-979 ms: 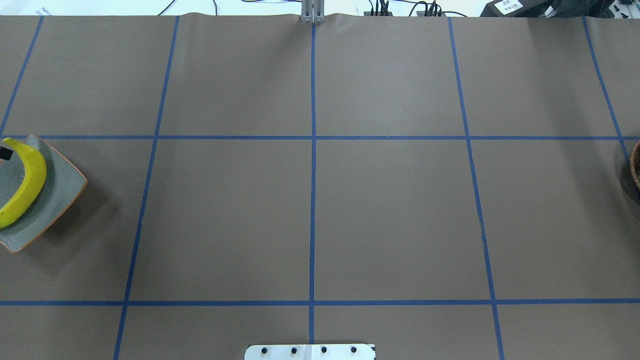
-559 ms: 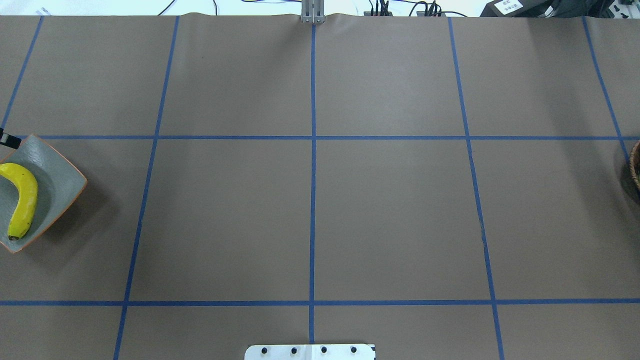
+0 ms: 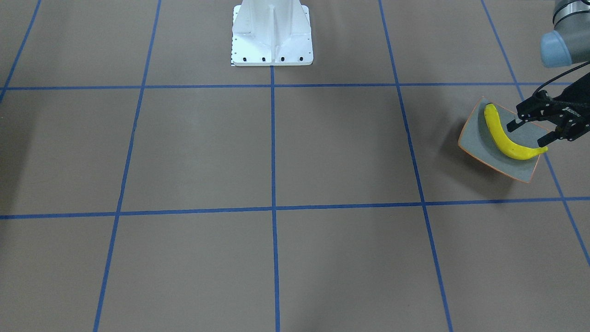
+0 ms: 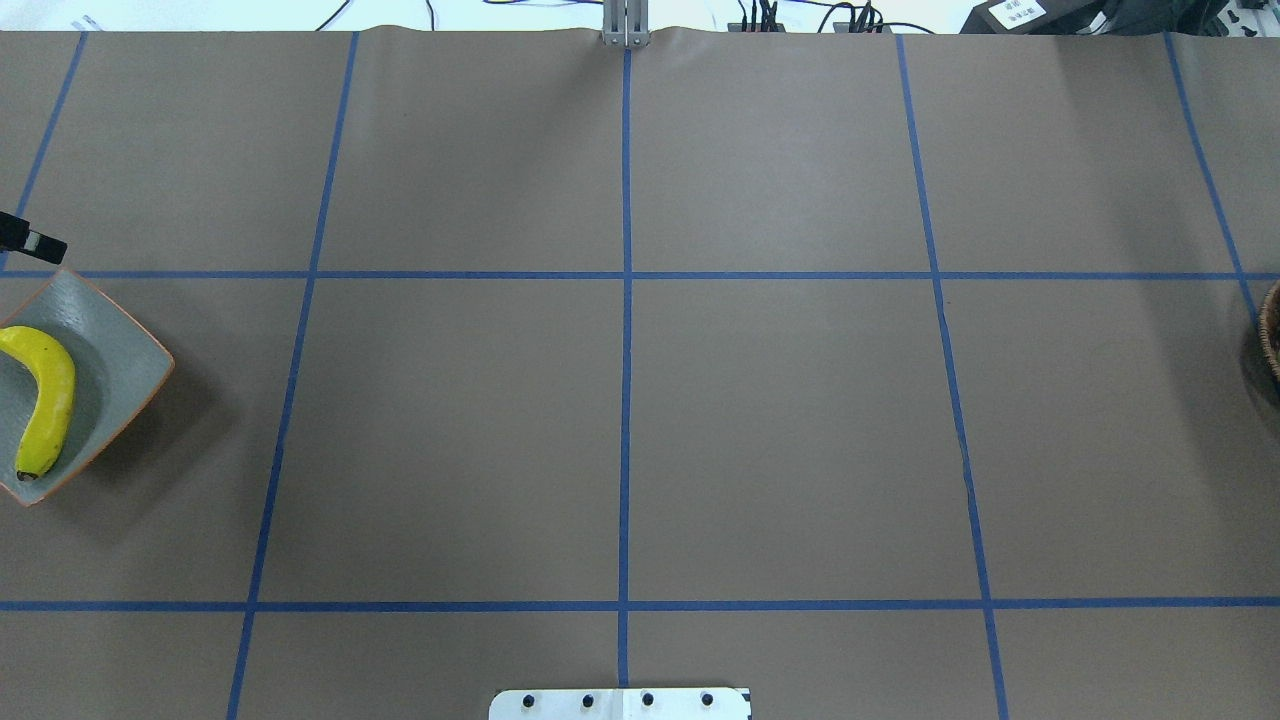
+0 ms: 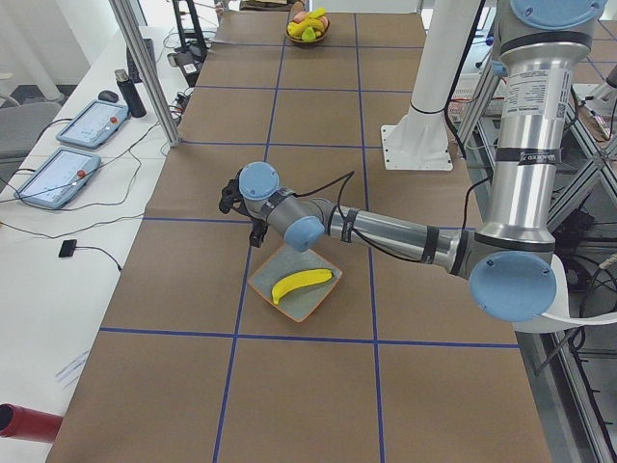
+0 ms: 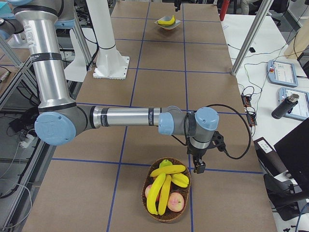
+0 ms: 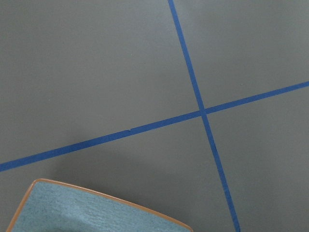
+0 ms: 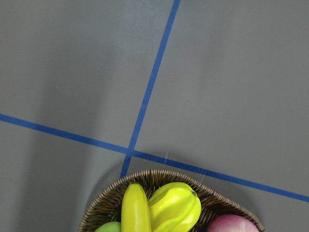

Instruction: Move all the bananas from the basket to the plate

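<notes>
Bananas (image 6: 155, 193) are heaped in the wicker basket (image 8: 102, 207), several of them lying across one another. They sit just below and beside the right gripper (image 6: 198, 166), which hangs at the basket's rim on the side away from the robot's base. A pink fruit (image 6: 176, 202) and a green fruit (image 6: 165, 163) share the basket with them. Only the side camera catches that gripper, and its fingers are apart. Its own wrist camera looks down on the rim, a banana tip and a lumpy yellow fruit (image 8: 176, 203).

Well away, at the other end of the table, one banana (image 3: 509, 137) lies loose in the plate (image 3: 500, 162), curving from one corner toward the opposite one. It sits below the left gripper (image 3: 528, 133), whose two black fingers stand wide apart with nothing between them and touch neither fruit nor dish. Seen from the table's end, this gripper is raised over the plate's far corner, so the dish lies beneath it and back toward the robot. The plate is turned diamond-wise to the blue tape lines (image 4: 625, 400) that mark the brown table cover (image 4: 780, 430), and lies beside one of their crossings.
</notes>
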`<state>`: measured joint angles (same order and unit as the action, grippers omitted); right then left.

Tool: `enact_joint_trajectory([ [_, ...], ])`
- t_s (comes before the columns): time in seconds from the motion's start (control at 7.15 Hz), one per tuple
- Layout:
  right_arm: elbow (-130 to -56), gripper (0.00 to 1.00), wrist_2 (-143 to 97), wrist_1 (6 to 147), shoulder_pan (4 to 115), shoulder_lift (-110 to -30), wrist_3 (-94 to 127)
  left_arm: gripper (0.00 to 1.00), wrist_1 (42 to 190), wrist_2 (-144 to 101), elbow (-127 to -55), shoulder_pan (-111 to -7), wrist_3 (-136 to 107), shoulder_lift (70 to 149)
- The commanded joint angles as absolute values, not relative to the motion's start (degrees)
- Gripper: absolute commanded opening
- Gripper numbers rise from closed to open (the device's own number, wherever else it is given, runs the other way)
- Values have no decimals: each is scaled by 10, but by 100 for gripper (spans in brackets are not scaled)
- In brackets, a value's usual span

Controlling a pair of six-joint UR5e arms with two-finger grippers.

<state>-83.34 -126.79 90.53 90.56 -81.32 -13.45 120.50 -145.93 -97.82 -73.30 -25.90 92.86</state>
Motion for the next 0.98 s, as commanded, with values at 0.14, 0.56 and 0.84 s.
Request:
enact_joint_trajectory([
  [0.14, -828, 100, -1291, 770, 905, -882, -54, 100, 1205, -1459, -984, -733, -259, 932],
  [0.56, -835, 100, -1317, 748, 923, -924, -235, 100, 1208, -1458, -984, -733, -260, 935],
  [0.84, -858, 100, -1335, 746, 947, -944, -263, 100, 1211, -1459, -984, -734, -260, 932],
])
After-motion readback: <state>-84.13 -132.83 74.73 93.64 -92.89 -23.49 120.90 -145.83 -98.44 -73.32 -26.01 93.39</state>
